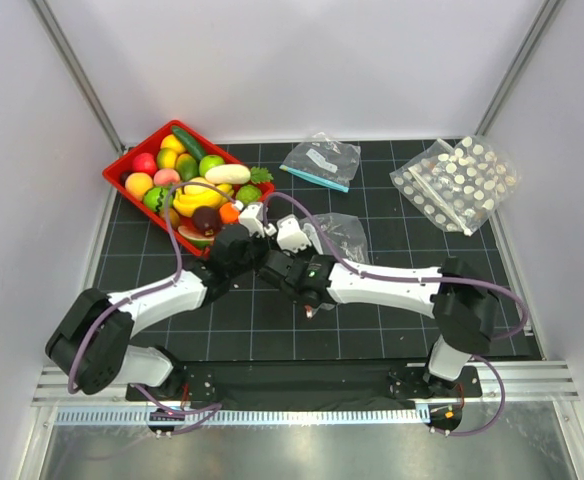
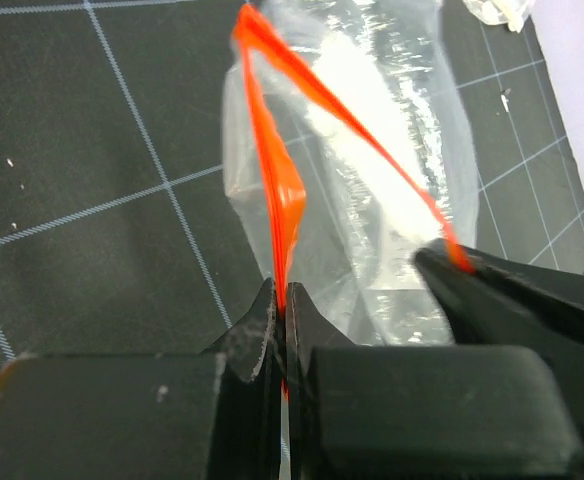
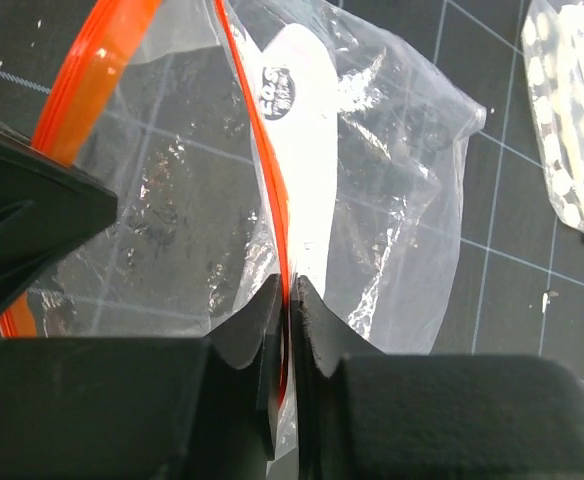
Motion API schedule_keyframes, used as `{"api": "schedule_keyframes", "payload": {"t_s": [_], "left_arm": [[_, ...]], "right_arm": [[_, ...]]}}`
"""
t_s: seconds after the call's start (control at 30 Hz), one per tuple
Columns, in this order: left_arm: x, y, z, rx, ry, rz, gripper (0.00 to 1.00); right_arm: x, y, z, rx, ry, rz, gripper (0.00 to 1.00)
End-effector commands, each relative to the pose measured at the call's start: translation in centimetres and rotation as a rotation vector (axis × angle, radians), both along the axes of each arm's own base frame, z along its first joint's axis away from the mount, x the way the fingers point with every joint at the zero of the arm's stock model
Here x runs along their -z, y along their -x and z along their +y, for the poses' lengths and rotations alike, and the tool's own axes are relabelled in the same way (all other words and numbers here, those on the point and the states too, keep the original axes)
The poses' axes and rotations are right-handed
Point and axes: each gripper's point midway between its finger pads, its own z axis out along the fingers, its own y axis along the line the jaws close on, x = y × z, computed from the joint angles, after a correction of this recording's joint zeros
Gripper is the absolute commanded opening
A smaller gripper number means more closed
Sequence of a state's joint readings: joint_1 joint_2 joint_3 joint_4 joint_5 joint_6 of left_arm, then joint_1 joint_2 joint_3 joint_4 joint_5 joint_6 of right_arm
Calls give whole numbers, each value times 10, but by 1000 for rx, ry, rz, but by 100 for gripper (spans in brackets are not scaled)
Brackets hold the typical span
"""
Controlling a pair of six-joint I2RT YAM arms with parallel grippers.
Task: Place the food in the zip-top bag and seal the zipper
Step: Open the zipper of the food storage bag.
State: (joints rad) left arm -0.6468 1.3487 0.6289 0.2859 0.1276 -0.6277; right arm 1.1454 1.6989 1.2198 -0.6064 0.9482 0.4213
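Left tool (image 2: 284, 300): fingers pressed tight together, pinching one lip of the zipper (image 2: 284, 195) at the mouth of the zip-top bag (image 3: 402, 150).
Right tool (image 3: 287, 295): fingers likewise pressed together, with the other lip's orange-red strip caught between them.
Left wrist view only: the strip's two lips part from a shared far end, so the mouth gapes in a narrow wedge. The right tool's dark finger sits on the lip off to the side.
Right wrist view only: a white label patch with a round black mark on the bag's wall. The crumpled clear body reaches beyond both tools over the table (image 1: 392, 325).
Top view only: both tools meet at the bag's mouth end.
Food (image 1: 197, 190): heaped in a red tray (image 1: 113, 173), off the bag's mouth end, just past the tools.
Teal-strip bag (image 1: 322, 160): near the zip-top bag, on its side away from the arm bases.
Dotted bag (image 1: 457, 180): well apart from the zip-top bag, past its closed end.
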Motion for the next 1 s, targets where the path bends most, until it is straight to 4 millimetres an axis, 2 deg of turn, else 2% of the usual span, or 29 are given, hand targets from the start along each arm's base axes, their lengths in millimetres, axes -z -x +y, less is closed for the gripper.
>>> {"api": "schedule_keyframes", "payload": {"t_s": [0.0,0.1,0.4,0.53,0.63,0.7,0.8,0.97], "left_arm": [[-12,-12,-3,-21,-4,-28,0],[0,-16,1,-48,-56,10,0],[17,-22,0,-60,-117,66,0],[19,-22,0,-58,-125,75,0],[15,-22,-1,-52,-121,63,2],[13,-22,0,-49,-124,51,11],[9,-20,3,-49,-123,27,40],[0,-18,2,-38,-104,-4,58]], "right_arm": [[-51,-6,-7,44,-102,-94,13],[-61,-10,-22,69,-115,-94,12],[-89,-24,-69,141,-133,-106,12],[-93,-27,-79,156,-138,-100,12],[-84,-28,-69,107,-173,-63,13],[-72,-27,-52,40,-229,-15,13],[-61,-28,-38,-28,-251,11,13],[-55,-34,-33,-57,-226,-8,13]]}}
